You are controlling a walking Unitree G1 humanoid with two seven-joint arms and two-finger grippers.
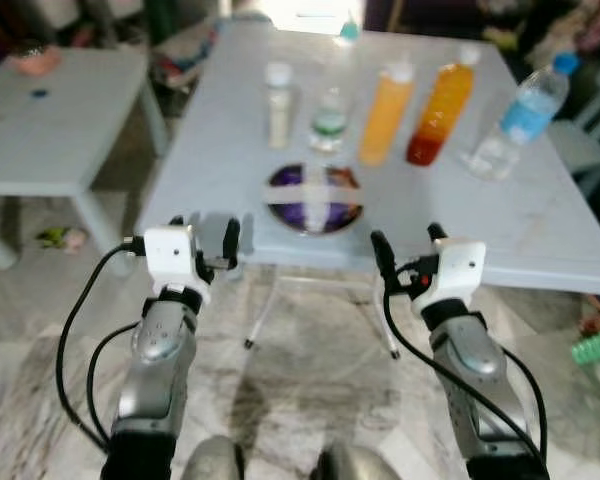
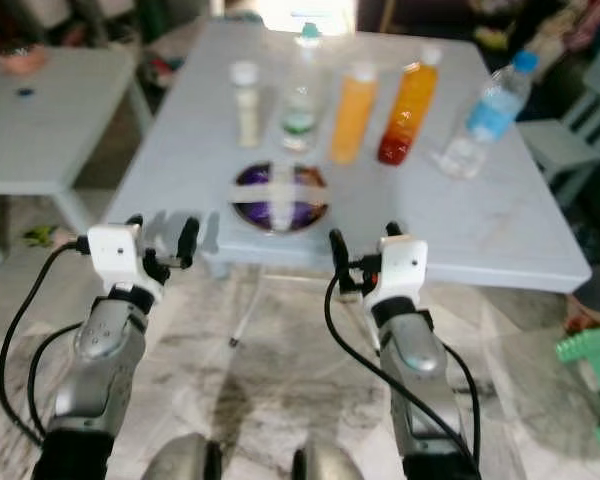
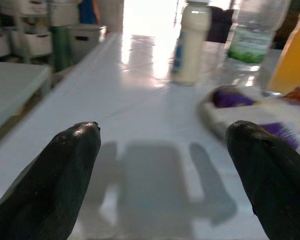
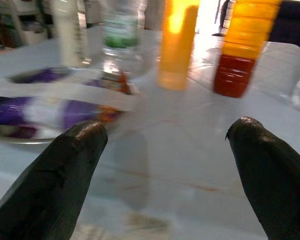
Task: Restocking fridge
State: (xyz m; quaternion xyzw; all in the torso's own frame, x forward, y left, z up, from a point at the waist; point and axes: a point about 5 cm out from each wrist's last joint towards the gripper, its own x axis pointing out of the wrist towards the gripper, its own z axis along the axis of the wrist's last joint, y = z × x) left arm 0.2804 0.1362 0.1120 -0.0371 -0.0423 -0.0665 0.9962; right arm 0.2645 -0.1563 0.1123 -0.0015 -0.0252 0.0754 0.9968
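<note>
Both silver arms reach forward from the bottom of the head views, and each end effector hangs at the near edge of the pale blue desk (image 1: 540,240) with its two black fingers spread apart and nothing between them. Left end effector (image 1: 202,240) sits at the desk's near left corner, its fingers casting shadows on the bare top; right end effector (image 1: 408,250) hovers just off the front edge, to the right of a round purple dish (image 1: 313,198) crossed by white strips. Behind that dish a row of bottles stands upright, well apart from both end effectors: a creamy white bottle (image 1: 278,105) on the left, then a clear bottle with a green label (image 1: 329,120), a pale orange juice bottle (image 1: 387,113), and an orange-to-red juice bottle (image 1: 440,113). Further right, a clear water bottle with a blue cap and label (image 1: 520,115) stands upright. Off to the left stands a second, lower pale desk (image 1: 60,130), and grey marbled floor (image 1: 310,350) lies beneath the arms.
</note>
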